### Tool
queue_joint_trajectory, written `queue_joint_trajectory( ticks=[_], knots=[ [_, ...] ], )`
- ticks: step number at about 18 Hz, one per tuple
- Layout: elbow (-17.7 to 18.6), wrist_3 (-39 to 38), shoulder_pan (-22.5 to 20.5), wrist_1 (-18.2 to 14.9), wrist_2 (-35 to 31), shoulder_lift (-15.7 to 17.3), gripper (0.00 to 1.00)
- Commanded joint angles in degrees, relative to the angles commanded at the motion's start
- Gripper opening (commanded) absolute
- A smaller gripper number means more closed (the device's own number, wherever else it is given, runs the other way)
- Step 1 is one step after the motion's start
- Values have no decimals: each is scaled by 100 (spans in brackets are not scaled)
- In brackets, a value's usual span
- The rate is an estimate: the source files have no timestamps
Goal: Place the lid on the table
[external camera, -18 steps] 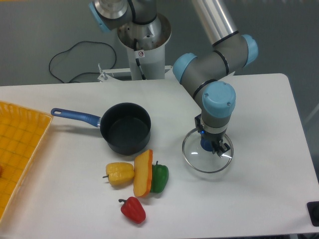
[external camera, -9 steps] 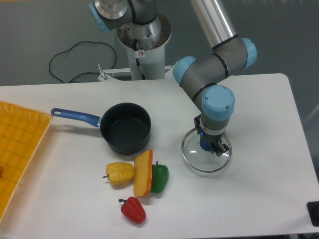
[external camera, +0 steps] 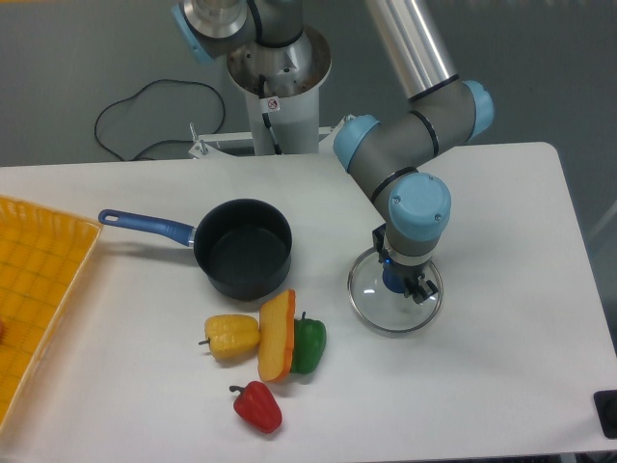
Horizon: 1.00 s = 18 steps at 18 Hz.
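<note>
1. Pinching the blue knob of the lid (external camera: 386, 301) with the gripper (external camera: 397, 283).
2. Resting low on the table (external camera: 501, 241), right of the saucepan (external camera: 243, 247).
3. Likely handling as stiff, slippery, breakable glass; gripping best by the knob.

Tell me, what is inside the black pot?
The black pot looks empty: only its dark inner wall and bottom show. Its near wall hides a small strip of the bottom, so nothing can be said about that part.

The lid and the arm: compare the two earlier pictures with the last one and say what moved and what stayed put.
The gripper, at the blue knob, carried the lid slightly left and a little toward the robot base; whether its fingers clamp the knob cannot be seen. The pot, peppers and tray stayed where they were.
</note>
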<state>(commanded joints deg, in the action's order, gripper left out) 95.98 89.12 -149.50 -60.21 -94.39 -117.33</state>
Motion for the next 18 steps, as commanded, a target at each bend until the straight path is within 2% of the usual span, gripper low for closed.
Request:
queue_joint_trajectory(
  ticks=[7, 9, 18],
  knots=[
    [0, 9, 0, 0, 0, -26, 46],
    [-9, 9, 0, 0, -9, -35, 53],
    [-9, 9, 18, 0, -140, -53, 53]
  ],
)
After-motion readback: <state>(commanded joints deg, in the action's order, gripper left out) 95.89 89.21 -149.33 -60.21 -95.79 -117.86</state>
